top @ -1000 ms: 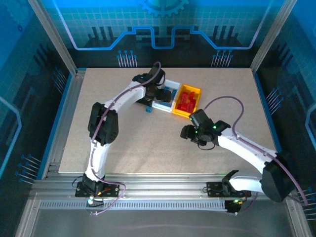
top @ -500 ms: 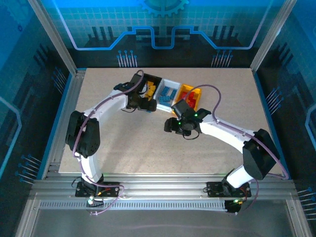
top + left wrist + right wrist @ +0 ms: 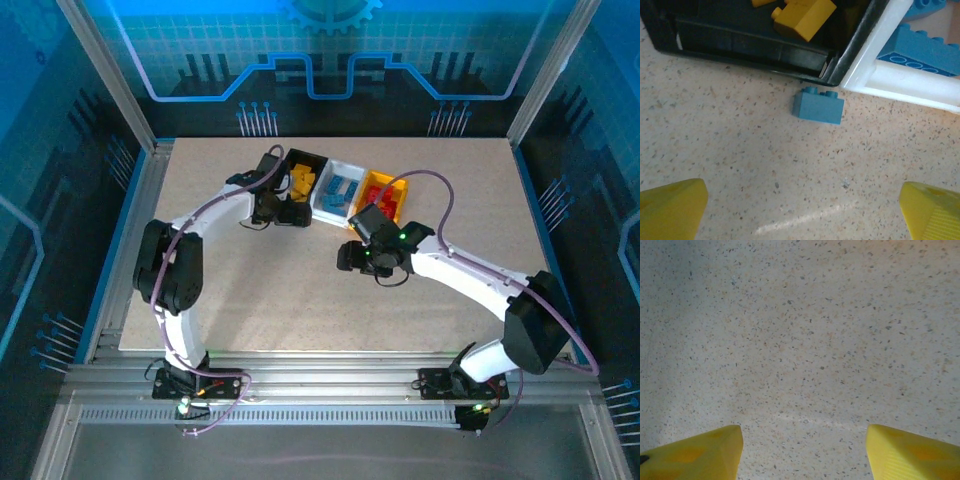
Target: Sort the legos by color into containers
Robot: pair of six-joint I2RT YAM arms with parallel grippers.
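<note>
**Legos [image 3: 340,188] almost sorted; one blue brick left on the counter**

A small blue studded plastic brick [image 3: 818,105] lay on the speckled counter [image 3: 740,150], just outside the corner where the black rectangular plastic bin [image 3: 755,47] met the white plastic bin [image 3: 900,80]. Within the last second the left end effector [image 3: 800,212] had swung from over the white bin to hover above this brick, jaws spread fully and holding nothing. The right end effector [image 3: 800,452] had moved in over bare counter, partly open and empty. The yellow plastic bin [image 3: 398,183] held red bricks. This stray probably belonged in the white bin.
</note>
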